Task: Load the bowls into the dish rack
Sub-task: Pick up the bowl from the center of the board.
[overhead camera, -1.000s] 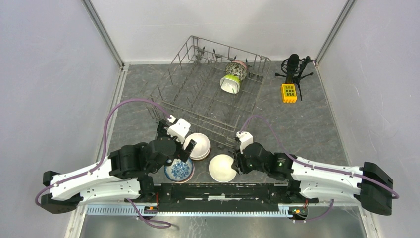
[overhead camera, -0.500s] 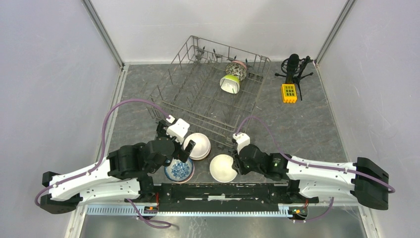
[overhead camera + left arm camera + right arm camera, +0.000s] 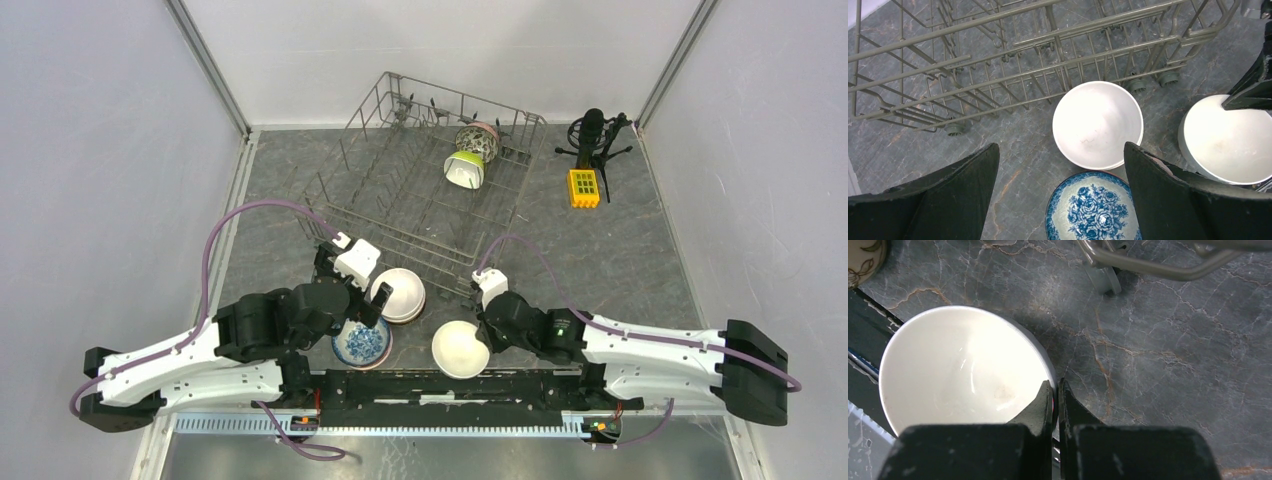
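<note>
The left arm (image 3: 170,362) and the right arm (image 3: 655,352) are built of white shells joined by black joints. A purple cable (image 3: 214,252) is looped along each arm. A white block (image 3: 358,262) is mounted at each wrist. A small green light (image 3: 556,321) is seen on the right arm. The fingers (image 3: 955,192) are matte black and wedge-shaped.

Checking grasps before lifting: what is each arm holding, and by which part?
Right gripper: jaws shut on the rim of the white bowl. Left gripper: jaws open, empty.
</note>
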